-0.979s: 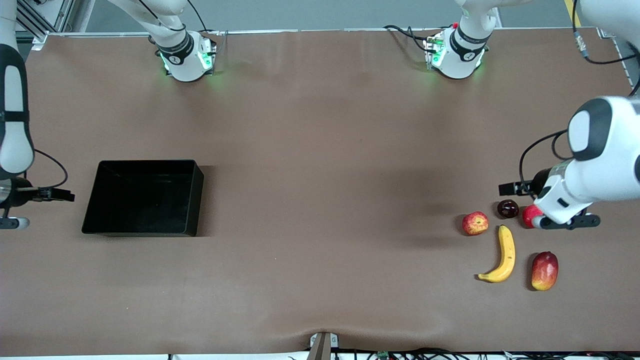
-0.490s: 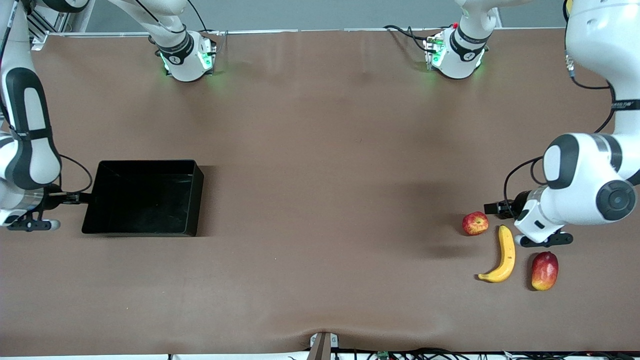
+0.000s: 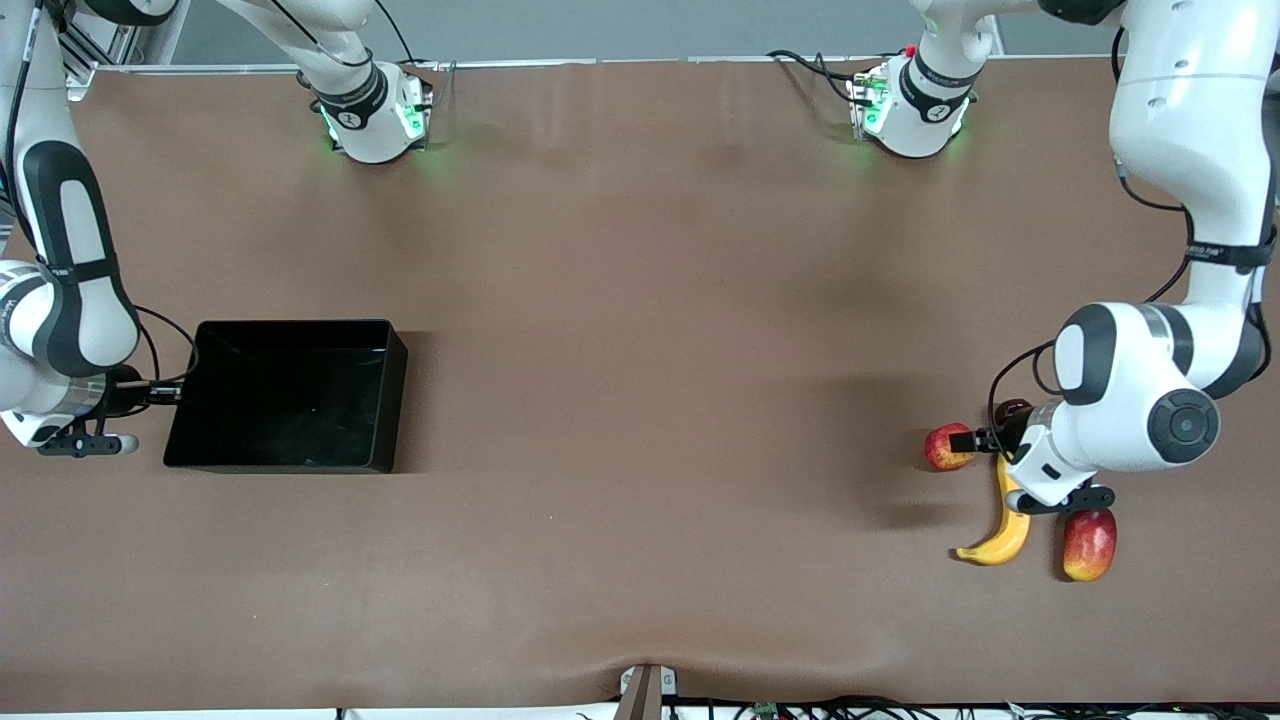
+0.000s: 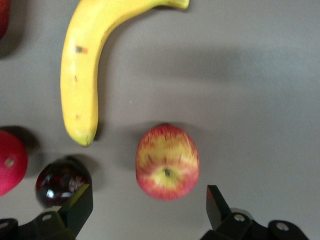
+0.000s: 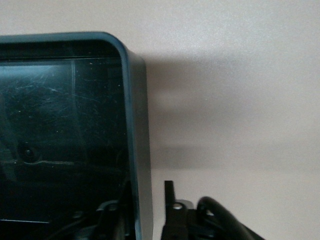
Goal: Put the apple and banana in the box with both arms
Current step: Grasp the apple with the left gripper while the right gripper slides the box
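- We see the apple (image 4: 167,161) lying on the brown table (image 3: 640,400) toward the left arm's end, its stem dimple facing up; the front view shows only part of it past the left arm.
- The banana (image 4: 87,65) lies just beside the apple, nearer to the front camera, not touching it.
- The left gripper (image 4: 149,207) hovers over the apple, fingers spread wide with one to each side of the fruit, holding nothing.
- A dark round fruit (image 4: 62,182) and a pinkish-red fruit (image 4: 10,162) sit beside the apple; a red-yellow mango-like fruit (image 3: 1090,542) lies beside the banana.
- The box (image 3: 290,395), black and with nothing in it, rests toward the right arm's end, well apart from the fruits.
- The right gripper (image 5: 145,210) is at the box wall nearest that end, one finger inside the wall and one outside, closing on the rim.
- The pads do not press the wall yet.
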Tool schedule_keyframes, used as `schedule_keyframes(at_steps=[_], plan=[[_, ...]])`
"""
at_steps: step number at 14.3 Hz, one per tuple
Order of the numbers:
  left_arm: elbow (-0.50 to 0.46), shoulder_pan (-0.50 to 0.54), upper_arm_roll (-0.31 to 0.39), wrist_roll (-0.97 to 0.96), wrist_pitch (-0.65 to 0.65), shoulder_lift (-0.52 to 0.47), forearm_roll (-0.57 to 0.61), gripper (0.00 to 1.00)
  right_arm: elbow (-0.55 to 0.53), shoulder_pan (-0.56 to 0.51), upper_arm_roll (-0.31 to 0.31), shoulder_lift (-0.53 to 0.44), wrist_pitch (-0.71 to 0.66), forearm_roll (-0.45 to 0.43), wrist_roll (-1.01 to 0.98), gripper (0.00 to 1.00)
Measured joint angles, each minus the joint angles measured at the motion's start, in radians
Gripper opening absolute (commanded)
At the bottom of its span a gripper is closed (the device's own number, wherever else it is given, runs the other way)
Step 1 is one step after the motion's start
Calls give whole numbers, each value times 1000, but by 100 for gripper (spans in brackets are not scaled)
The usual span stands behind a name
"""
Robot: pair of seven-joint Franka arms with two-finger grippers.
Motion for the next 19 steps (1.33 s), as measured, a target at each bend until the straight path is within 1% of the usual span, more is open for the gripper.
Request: schedule_keyframes(at_steps=[3,7,9,12,13,15,18,19], plan=[[1,6,0,-1,51,36,-18,100,11,1,10,-8,-31,2,0,0],[2,4,-4,-24,74,59,-29,100,99,8,37,-26,-177,11,1,0],[0,2,-5,-39,74,64,-29,100,143,22,50,-28,-254,73,1,0],[-4,2,-6,-51,74,68,-29,99,171,61,59,-39,-312,161,16,0],[-6,2,-6,-52,74,68,-29,89,174,88,60,-45,-323,175,52,0],[-10,1,-8,-52,75,68,-29,66,181,179,64,-52,-329,187,200,0],[-15,-6,-9,-52,75,67,-29,18,203,342,69,-54,-324,195,404,0],[-15,-6,-9,-52,75,67,-29,5,210,385,69,-54,-321,198,433,0]])
